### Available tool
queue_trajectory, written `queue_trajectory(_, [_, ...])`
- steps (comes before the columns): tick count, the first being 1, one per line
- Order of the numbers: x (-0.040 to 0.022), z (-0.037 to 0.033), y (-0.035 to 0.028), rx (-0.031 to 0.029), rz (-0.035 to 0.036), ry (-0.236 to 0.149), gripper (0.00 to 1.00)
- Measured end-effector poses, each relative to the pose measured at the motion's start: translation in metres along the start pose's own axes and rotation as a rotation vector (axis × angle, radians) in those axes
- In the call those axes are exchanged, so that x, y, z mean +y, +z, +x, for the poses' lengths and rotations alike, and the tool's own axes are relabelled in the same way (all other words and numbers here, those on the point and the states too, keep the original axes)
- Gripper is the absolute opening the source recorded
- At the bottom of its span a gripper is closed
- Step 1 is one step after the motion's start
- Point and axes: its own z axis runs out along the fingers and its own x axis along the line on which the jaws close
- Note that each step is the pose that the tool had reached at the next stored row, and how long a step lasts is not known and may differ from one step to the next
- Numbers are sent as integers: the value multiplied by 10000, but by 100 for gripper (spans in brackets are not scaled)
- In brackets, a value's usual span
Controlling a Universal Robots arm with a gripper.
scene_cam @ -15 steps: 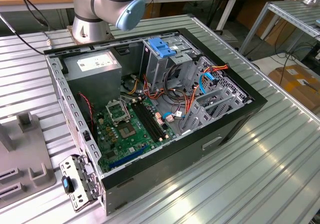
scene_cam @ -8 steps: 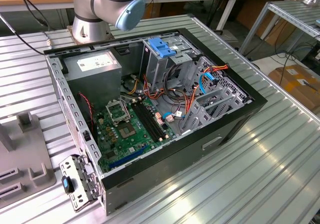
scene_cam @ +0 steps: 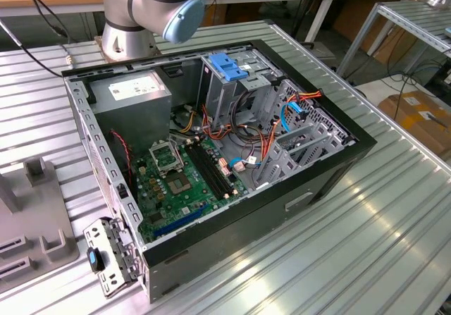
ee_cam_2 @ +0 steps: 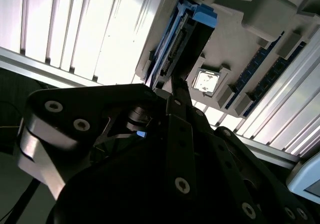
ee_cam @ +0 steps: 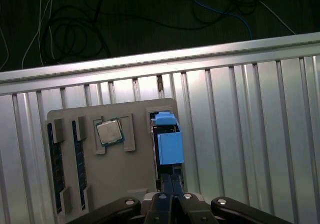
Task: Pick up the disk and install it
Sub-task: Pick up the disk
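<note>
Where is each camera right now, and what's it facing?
Exterior view: off the arm, angled down on the open computer case; arm base beyond it.
First wrist view: on the arm, down onto the grey tray holding the disk; claw in foreground.
Second wrist view: along the claw toward the disk.
Both wrist views share tray, disk, claw.

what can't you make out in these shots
First wrist view: the disk stands edge-on in the grey tray, label hidden; the gripper covers one end.
Exterior view: the grey tray is cut off at the view's left edge, the arm at the top edge.
</note>
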Motion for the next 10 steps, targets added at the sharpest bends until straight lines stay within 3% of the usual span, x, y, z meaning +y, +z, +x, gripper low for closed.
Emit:
queue_trajectory(3, [0,-1,0,0,0,0,17])
queue_trajectory(8, [0,-1,0,0,0,0,47])
queue_trajectory(9, [0,-1,0,0,0,0,47])
queue_trajectory(10, [1,-1,1,0,0,1,54])
